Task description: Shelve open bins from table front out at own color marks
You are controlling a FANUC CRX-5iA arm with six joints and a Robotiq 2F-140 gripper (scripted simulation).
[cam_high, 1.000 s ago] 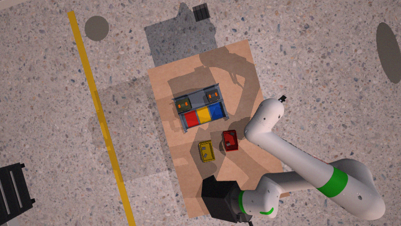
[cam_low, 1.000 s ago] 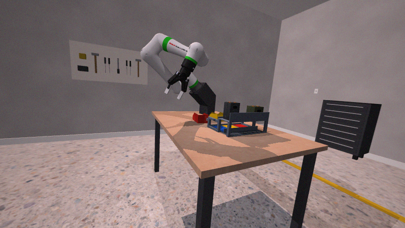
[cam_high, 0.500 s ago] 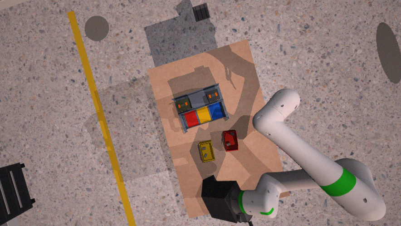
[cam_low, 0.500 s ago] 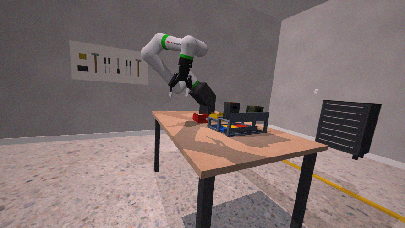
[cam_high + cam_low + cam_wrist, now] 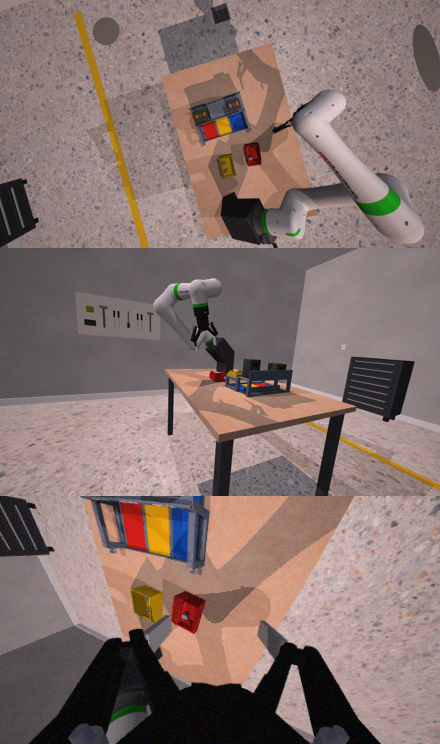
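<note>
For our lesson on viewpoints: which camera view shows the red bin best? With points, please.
The top view: it looks into the red bin (image 5: 257,157) (image 5: 217,376) (image 5: 188,612), showing its parts. Exterior shows only its outside; wrist shows it smaller, its inside partly visible.

- Shelf (image 5: 217,108) (image 5: 271,374) (image 5: 196,543) on table (image 5: 209,215) (image 5: 227,420) (image 5: 240,641).
- Top view: left-hand bin (image 5: 228,166) (image 5: 235,373) (image 5: 151,604) and right-hand bin (image 5: 254,153) (image 5: 217,376) (image 5: 192,605) on table, before shelf, apart; parts in each.
- Left box (image 5: 200,115) (image 5: 276,366), right box (image 5: 233,104) (image 5: 251,368): on shelf's upper board, behind marked places.
</note>
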